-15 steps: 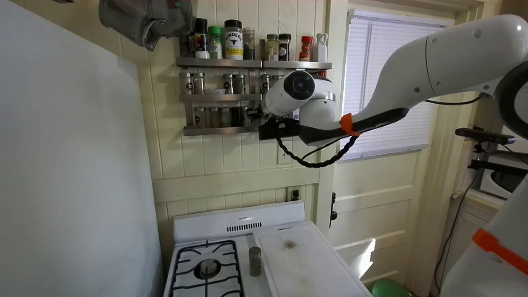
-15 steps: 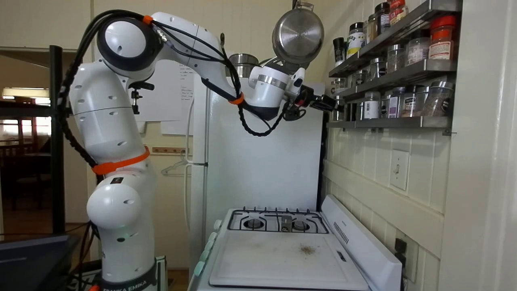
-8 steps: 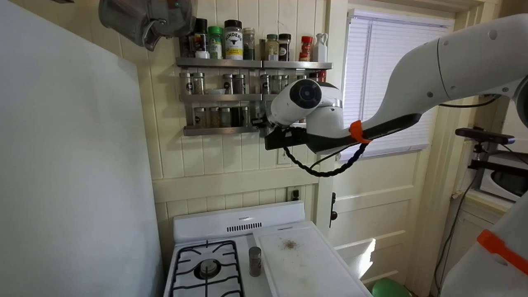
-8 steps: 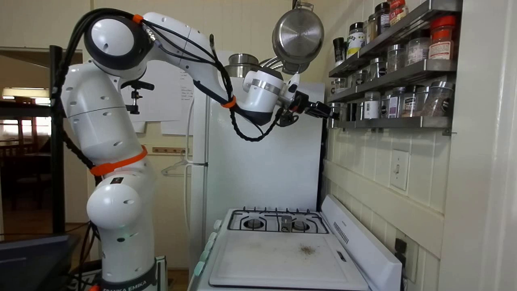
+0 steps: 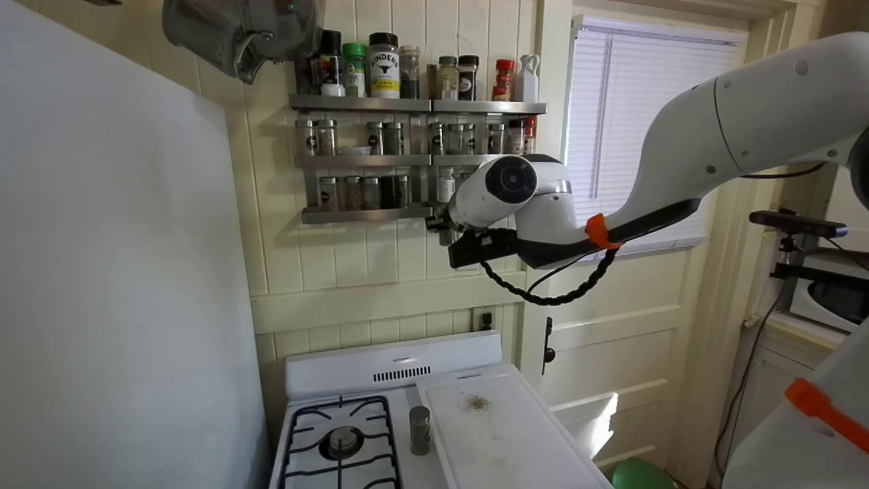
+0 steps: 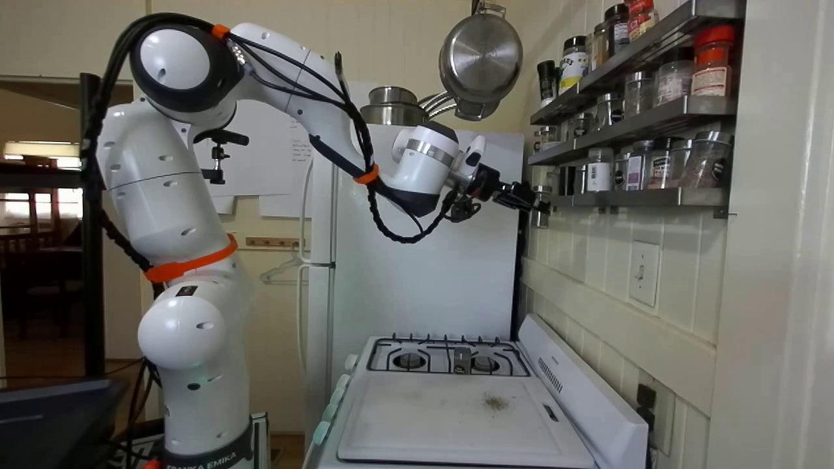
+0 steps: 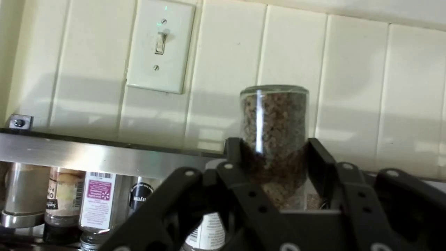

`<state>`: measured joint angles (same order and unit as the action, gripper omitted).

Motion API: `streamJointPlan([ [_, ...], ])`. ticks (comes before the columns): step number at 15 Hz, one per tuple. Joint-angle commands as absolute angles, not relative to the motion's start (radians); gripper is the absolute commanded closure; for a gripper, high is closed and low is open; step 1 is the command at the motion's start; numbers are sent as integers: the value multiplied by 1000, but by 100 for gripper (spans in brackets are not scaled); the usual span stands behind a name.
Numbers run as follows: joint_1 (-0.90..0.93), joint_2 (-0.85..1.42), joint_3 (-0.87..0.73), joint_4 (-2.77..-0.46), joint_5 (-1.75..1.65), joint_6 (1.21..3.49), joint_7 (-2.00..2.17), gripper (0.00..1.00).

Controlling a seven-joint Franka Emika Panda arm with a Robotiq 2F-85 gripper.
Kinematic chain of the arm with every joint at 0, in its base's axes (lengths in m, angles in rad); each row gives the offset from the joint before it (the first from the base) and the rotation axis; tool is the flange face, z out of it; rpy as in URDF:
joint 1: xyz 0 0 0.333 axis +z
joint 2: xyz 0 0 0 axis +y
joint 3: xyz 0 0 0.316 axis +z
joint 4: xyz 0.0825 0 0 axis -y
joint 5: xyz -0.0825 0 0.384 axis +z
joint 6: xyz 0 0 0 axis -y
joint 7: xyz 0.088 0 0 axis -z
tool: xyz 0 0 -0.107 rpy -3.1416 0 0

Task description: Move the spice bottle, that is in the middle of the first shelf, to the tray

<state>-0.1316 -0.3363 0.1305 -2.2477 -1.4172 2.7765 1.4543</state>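
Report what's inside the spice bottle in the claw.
Coarse brown bits show through the glass of the spice bottle. In the wrist view, the claw covers parts of its sides and one end; contents there can't be seen.

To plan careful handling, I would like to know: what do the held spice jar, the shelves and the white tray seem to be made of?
Spice jar: see-through, glossy; probably glass, by the sharp bright streak. Shelves: brushed-looking metal, likely stainless steel, from their grey sheen. Tray: pale, soft sheen, no visible grain; enamelled metal or plastic, cannot tell.
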Motion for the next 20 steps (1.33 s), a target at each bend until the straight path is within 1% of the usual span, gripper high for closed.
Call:
streamJointPlan([
  [1, -151, -345, 134, -2272, -1538, 2820, 1595, 77],
  [3, -147, -334, 133, -2269, -1588, 2823, 1666, 77],
  [4, -136, -332, 131, -2260, -1525, 2789, 1579, 77],
  [5, -136, -329, 131, -2260, -1530, 2789, 1588, 52],
  [14, -136, -327, 130, -2259, -1530, 2789, 1584, 52],
  [15, -136, -327, 130, -2259, -1530, 2789, 1584, 77],
  [20, -126, -329, 212, -2267, -1523, 2555, 1727, 77],
])
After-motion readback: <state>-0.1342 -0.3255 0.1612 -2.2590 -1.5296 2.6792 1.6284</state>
